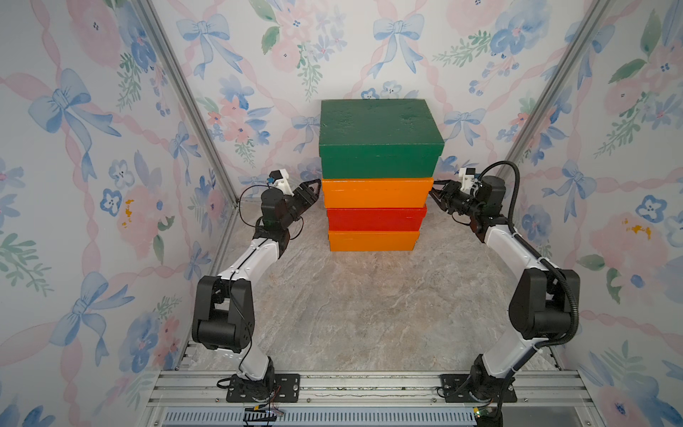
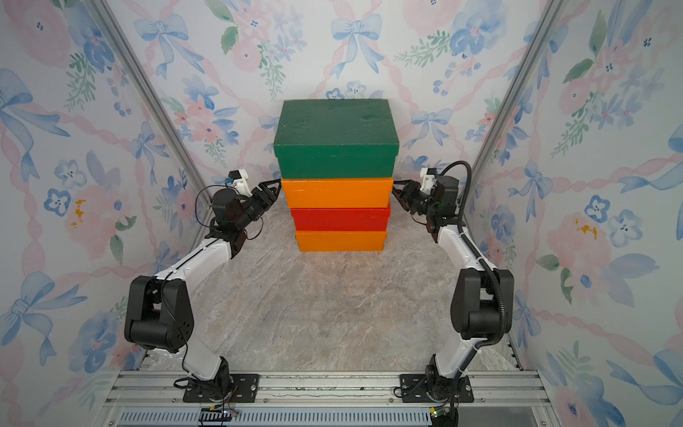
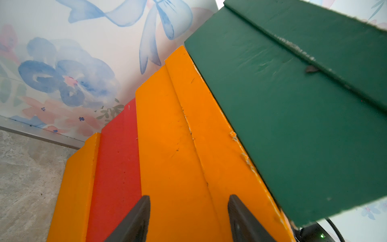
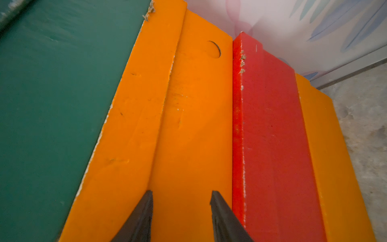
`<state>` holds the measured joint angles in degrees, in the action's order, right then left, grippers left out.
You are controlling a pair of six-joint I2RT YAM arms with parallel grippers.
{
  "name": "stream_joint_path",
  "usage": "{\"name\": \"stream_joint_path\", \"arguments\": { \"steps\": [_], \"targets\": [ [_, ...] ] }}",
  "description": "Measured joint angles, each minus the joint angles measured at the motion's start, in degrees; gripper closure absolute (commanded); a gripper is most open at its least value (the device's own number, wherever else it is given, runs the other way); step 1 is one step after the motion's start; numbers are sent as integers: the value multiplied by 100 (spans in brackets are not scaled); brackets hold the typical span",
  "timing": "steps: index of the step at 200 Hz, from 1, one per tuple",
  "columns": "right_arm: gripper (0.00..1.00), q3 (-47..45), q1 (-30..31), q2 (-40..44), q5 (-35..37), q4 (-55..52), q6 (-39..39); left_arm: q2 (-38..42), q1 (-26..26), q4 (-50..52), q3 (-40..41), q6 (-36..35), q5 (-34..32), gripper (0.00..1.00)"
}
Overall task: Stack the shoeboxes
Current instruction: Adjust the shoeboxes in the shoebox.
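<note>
Shoeboxes [image 1: 375, 222] stand in one stack by the counter's [image 1: 369, 314] back edge, midway between its side edges. From the top down they are green [image 1: 377, 125], upper orange [image 1: 375, 192], red [image 2: 340, 220] and lower orange [image 1: 373, 241], which rests on the counter. Counted: four boxes, two orange, one red, one green, none lying loose.

They look like light, hollow painted cardboard, stiff at the corners but likely to dent mid-wall (edges show chipped paint). Their lids [image 3: 335, 46] could lift off. Each seems too wide for one jaw, so I judge the sound hold to be a two-arm squeeze on the short ends, below the lid rim.

Left gripper [image 1: 317, 189] and right gripper [image 1: 433, 192] sit at the upper orange box's ends, jaws partly apart with nothing between them.
</note>
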<state>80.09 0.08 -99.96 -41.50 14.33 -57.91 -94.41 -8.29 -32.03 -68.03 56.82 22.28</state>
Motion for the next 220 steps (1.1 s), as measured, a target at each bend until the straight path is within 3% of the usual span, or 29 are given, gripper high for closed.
{"name": "stream_joint_path", "arguments": {
  "steps": [220],
  "targets": [
    [54, -192, -11, 216, 111, -61, 11, 96, -76, 35, 72, -17, -111, 38]
  ]
}}
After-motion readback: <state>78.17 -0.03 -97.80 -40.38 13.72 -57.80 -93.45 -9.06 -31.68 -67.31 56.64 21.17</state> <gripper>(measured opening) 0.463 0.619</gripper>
